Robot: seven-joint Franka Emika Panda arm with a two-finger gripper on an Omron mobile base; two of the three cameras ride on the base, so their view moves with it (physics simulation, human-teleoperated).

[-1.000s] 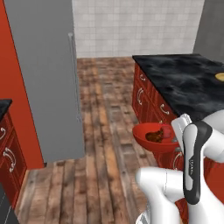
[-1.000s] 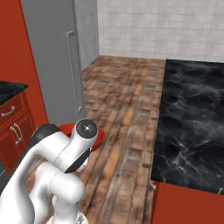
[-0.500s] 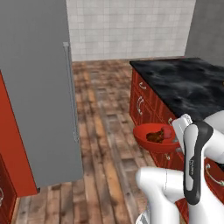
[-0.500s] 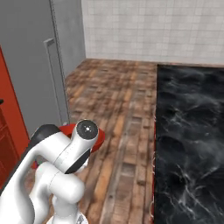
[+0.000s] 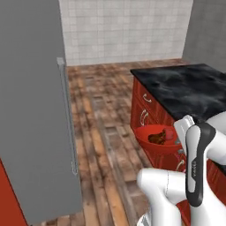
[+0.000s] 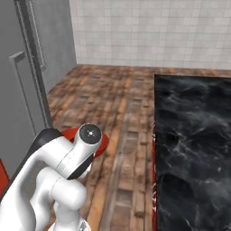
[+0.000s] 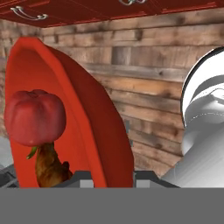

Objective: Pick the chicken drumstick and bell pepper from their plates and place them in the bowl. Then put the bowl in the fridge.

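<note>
Bowl [image 7: 94,118], glossy red-orange, holds bell pepper [image 7: 35,117] and chicken drumstick [image 7: 49,168].

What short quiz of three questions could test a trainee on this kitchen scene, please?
1. True or false: the fridge door is open.
2. Which food lies in the bowl? A) the bell pepper alone B) the chicken drumstick alone C) both
3. Fill in: in the left base view the bowl is held above the wooden ____, beside the red cabinets.

Key
1. True: the grey door with its long bar handle looks open.
2. C: in the hand view the pepper sits over the drumstick inside the bowl.
3. Floor. The end effector holds the bowl at its rim, judging by the hand view, with its fingers hidden.
</note>
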